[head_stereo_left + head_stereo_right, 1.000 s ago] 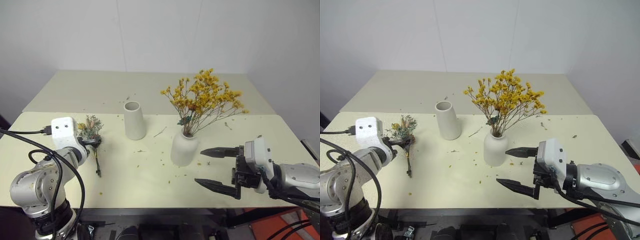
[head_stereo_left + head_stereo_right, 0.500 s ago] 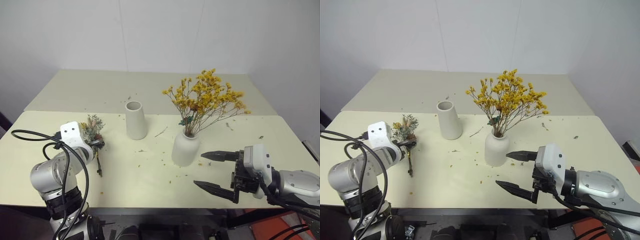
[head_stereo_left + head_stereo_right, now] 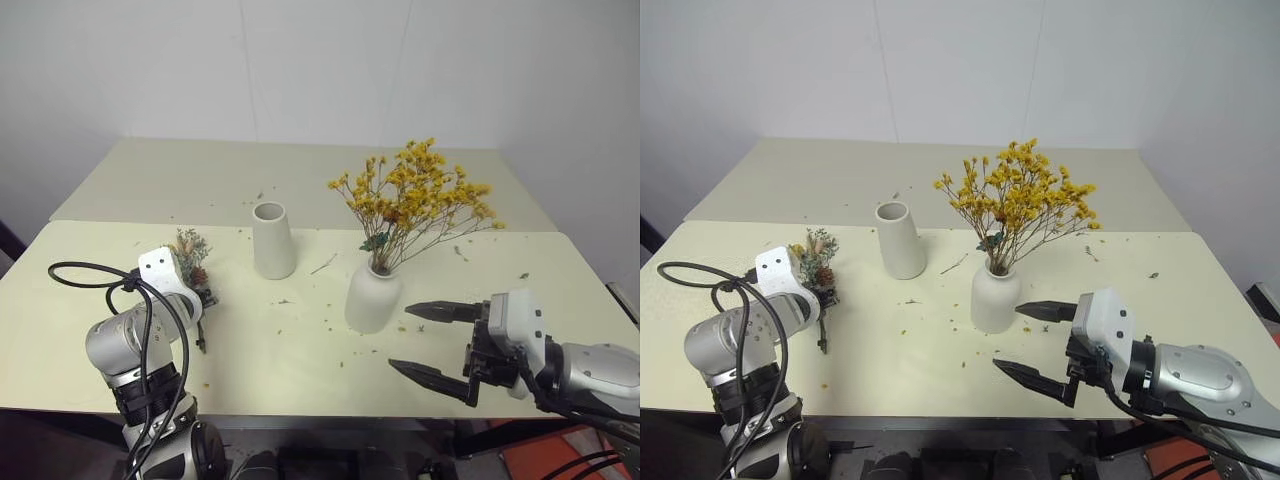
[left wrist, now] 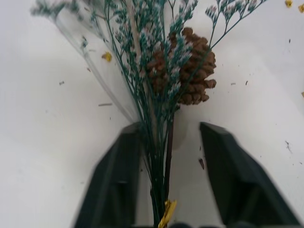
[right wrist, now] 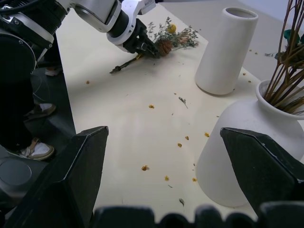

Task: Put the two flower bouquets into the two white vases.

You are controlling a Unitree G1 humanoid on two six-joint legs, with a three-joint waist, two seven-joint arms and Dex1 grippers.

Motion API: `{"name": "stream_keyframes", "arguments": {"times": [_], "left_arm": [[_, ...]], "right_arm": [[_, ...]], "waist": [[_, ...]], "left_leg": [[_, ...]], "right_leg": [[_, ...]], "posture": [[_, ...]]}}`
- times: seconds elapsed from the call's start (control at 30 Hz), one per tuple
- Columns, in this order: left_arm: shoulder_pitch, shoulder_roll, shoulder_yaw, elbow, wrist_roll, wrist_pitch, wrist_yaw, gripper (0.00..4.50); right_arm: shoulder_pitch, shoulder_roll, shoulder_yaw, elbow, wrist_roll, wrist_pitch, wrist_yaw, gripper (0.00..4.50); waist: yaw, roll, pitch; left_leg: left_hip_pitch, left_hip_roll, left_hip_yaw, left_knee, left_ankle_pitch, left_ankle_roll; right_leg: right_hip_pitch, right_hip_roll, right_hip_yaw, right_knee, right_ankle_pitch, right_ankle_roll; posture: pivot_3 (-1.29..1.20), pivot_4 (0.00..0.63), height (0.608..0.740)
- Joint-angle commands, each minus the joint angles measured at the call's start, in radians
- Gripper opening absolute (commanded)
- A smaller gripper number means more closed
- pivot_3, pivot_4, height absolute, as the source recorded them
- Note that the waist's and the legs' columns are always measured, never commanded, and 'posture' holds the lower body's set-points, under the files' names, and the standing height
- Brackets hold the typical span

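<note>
From your head views, the left arm is bent low with its wrist angled down toward the worktop (image 3: 300, 340), the left tool (image 3: 200, 297) on the grey-green bunch (image 3: 190, 262), which lies flat well to the left of the tapered vase (image 3: 273, 240). The yellow spray (image 3: 415, 200) stands in the rounded vase (image 3: 372, 296), just right of the tapered vase. The right arm reaches in roughly level, its right tool (image 3: 432, 342) spread wide and empty, right of the rounded vase.

Your left wrist view shows the fingers (image 4: 116, 185) partly parted around the stems below the pine cone (image 4: 187, 71); one touches, a firm grip I cannot tell.

Your right wrist view shows both vases and the left tool at the bunch.
</note>
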Motion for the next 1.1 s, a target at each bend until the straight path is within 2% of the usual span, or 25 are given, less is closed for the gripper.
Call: {"name": "stream_keyframes", "arguments": {"times": [0.03,0.1,0.3,0.47,0.5,0.63,0.73,0.8,0.87,0.93,1.1], "left_arm": [[-0.011,0.012,0.004,-0.031,0.012,0.010,-0.010,0.60],[-0.010,0.032,-0.015,-0.028,0.016,-0.010,-0.022,0.02],[-0.032,0.031,-0.021,-0.024,0.030,-0.047,-0.020,0.02],[-0.026,0.068,-0.089,-0.047,0.082,-0.239,-0.011,0.02],[-0.035,0.089,-0.104,-0.050,0.084,-0.333,-0.037,0.02],[-0.101,0.178,-0.112,0.004,0.029,-0.677,-0.202,0.02],[-0.143,0.210,-0.088,0.068,-0.038,-0.811,-0.302,0.02],[-0.207,0.245,-0.057,0.165,-0.145,-0.912,-0.461,0.02],[-0.279,0.264,-0.015,0.272,-0.271,-0.953,-0.596,0.02],[-0.341,0.286,-0.004,0.391,-0.338,-1.004,-0.717,0.02],[-0.530,0.334,-0.026,0.768,-0.413,-1.103,-1.022,0.02]], "right_arm": [[0.002,0.001,-0.028,-0.035,0.003,-0.012,-0.001,4.50],[-0.001,-0.001,-0.026,-0.034,0.001,-0.012,0.002,4.50],[-0.013,-0.004,-0.027,-0.030,0.003,-0.013,0.005,4.50],[-0.007,-0.002,-0.042,-0.030,0.006,-0.018,0.010,4.50],[-0.006,-0.001,-0.047,-0.031,0.007,-0.019,0.010,4.50],[-0.016,0.007,-0.047,-0.035,0.007,-0.026,0.002,4.50],[-0.029,0.014,-0.042,-0.037,0.009,-0.026,-0.008,4.50],[-0.046,0.028,-0.037,-0.041,0.027,-0.014,-0.031,4.50],[-0.055,0.039,-0.030,-0.046,0.032,-0.006,-0.048,4.50],[-0.057,0.047,-0.020,-0.055,0.027,-0.003,-0.065,4.50],[-0.051,0.073,0.000,-0.093,0.022,0.000,-0.122,4.50]], "waist": [[0.000,0.000,0.000],[0.000,0.000,0.000],[0.000,0.000,0.000],[0.001,0.000,0.000],[0.001,0.000,0.000],[0.002,-0.001,0.000],[0.002,0.000,0.000],[0.002,-0.001,0.000],[0.003,-0.001,0.000],[0.003,-0.001,0.000],[0.002,-0.001,0.000]], "left_leg": [[0.000,0.000,0.000,0.000,0.000,0.000],[0.000,0.000,0.000,0.000,0.000,0.000],[-0.001,0.000,0.000,0.000,0.000,0.000],[-0.002,0.000,0.000,0.000,0.000,0.000],[-0.002,0.000,0.000,0.000,0.000,0.000],[-0.003,0.000,0.000,0.000,0.000,0.000],[-0.002,0.000,0.001,0.000,0.000,0.000],[-0.002,0.000,0.001,0.000,0.000,0.000],[-0.002,0.000,0.001,0.000,0.000,0.000],[-0.003,0.001,0.001,0.000,0.000,0.000],[-0.003,0.000,0.001,0.000,0.000,0.000]], "right_leg": [[0.000,0.000,0.000,0.000,0.000,0.000],[0.000,0.000,0.000,-0.001,0.001,0.000],[0.000,0.000,0.000,-0.004,0.002,0.001],[0.000,0.000,0.000,-0.005,0.003,0.000],[0.000,0.000,0.000,-0.005,0.003,0.000],[-0.001,0.000,0.000,-0.005,0.003,-0.001],[0.000,0.000,0.000,-0.006,0.004,-0.001],[0.001,-0.001,0.000,-0.006,0.004,-0.001],[0.000,0.000,0.000,-0.006,0.004,-0.001],[0.000,0.000,-0.001,-0.005,0.004,-0.001],[0.000,0.000,-0.001,-0.006,0.004,-0.001]], "posture": [[0.00,0.150,0.740],[0.00,0.150,0.740],[0.00,0.150,0.740],[0.00,0.150,0.740],[0.00,0.150,0.740],[0.00,0.150,0.740],[0.00,0.150,0.740],[0.00,0.150,0.740],[0.00,0.150,0.740],[0.00,0.150,0.740],[0.00,0.150,0.740]]}}
